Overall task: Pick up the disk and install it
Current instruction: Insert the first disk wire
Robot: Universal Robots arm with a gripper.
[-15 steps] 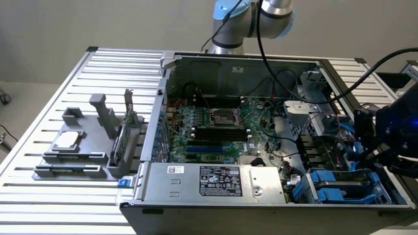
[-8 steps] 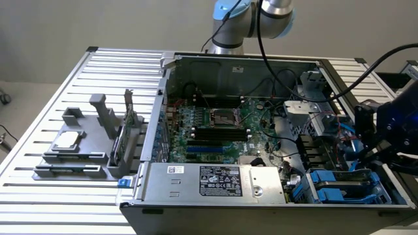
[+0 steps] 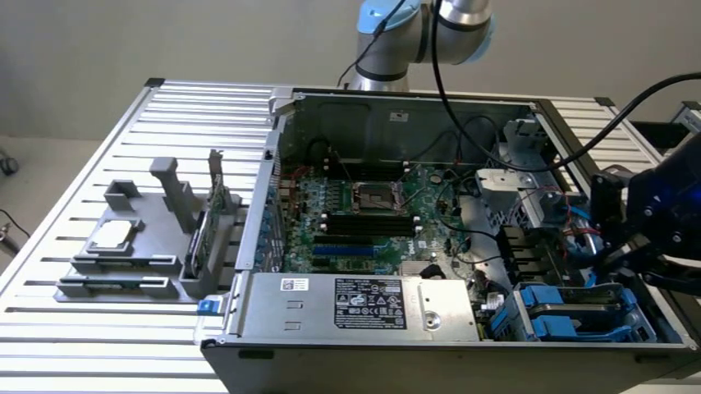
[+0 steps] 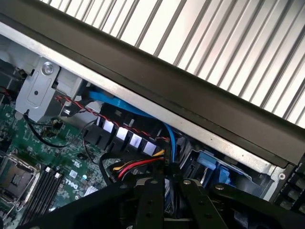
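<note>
**Gripper above the drive bay, at the disk**

The black robot gripper [image 3: 657, 238] hangs over the open grey metal computer case [image 3: 438, 349], at the corner on the exterior view's right, just above the drive bay. There lies the disk [image 3: 570, 316], a flat silver-grey drive framed by bright blue plastic carrier rails, seated low among cables. In the wrist view the gripper [image 4: 167, 191] shows two black fingers [image 4: 148, 198] drawn close together, with a thin dark thing between them; whether they clamp the disk or merely a gap, I cannot tell. The blue carrier [image 4: 209, 164] shows just beyond the fingertips, beside a blue data cable [image 4: 143, 114].

By my judgement the work stands at the bay itself: either the grasp or the seating. Any move here calls for a straight, careful line, clear of the red and yellow wires [image 4: 138, 164] and the case's black rim [image 4: 190, 95].
</note>
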